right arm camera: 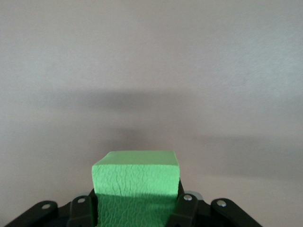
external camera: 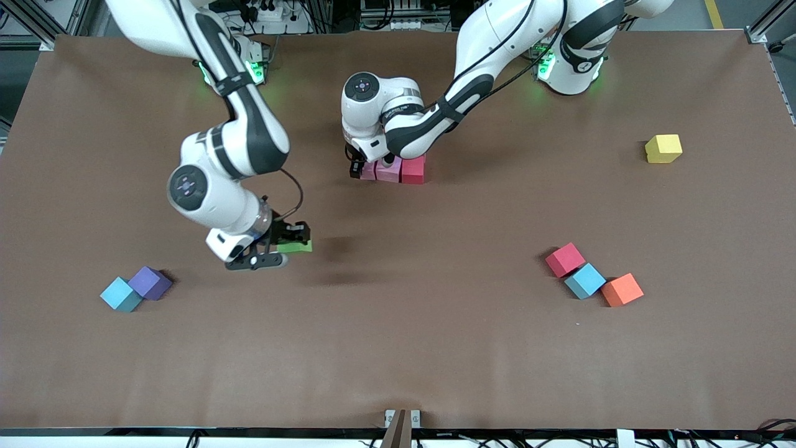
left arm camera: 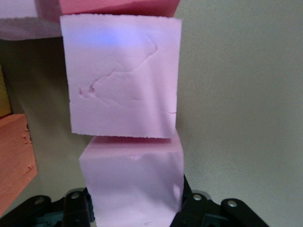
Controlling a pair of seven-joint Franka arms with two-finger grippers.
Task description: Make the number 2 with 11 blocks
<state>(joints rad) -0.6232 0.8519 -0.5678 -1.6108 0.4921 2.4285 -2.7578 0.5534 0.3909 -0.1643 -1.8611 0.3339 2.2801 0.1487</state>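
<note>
Three blocks form a row in the middle of the table: a pink block, a second pink block and a red block. My left gripper is down at the row's end toward the right arm, shut on the end pink block. In the left wrist view that block sits against the second pink block, with the red block after it. My right gripper is shut on a green block, held above bare table.
A light blue block and a purple block touch near the right arm's end. A red block, a light blue block and an orange block cluster toward the left arm's end. A yellow block lies alone there.
</note>
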